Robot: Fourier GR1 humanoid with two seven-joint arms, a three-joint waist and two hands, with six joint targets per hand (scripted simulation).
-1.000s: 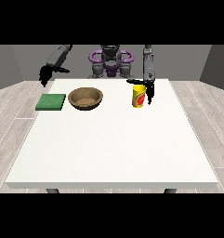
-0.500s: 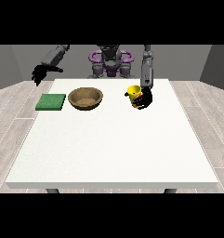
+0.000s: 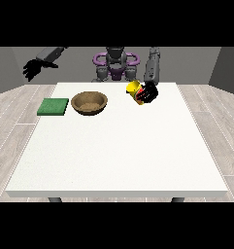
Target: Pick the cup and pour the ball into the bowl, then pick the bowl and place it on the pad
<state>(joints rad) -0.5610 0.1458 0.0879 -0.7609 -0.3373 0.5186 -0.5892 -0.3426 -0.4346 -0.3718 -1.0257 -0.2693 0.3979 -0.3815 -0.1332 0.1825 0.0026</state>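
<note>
Cup (image 3: 134,90) is lifted and tipped, clamped in the hand at the view's right (image 3: 148,93), short of the bowl (image 3: 90,102). Pour and pad (image 3: 53,106) remain. Other hand (image 3: 32,69) hangs spread.

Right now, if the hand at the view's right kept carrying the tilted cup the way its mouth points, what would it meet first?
Probably the bowl: the cup in the hand at the view's right tips toward it over bare table, though depth is unclear.
</note>
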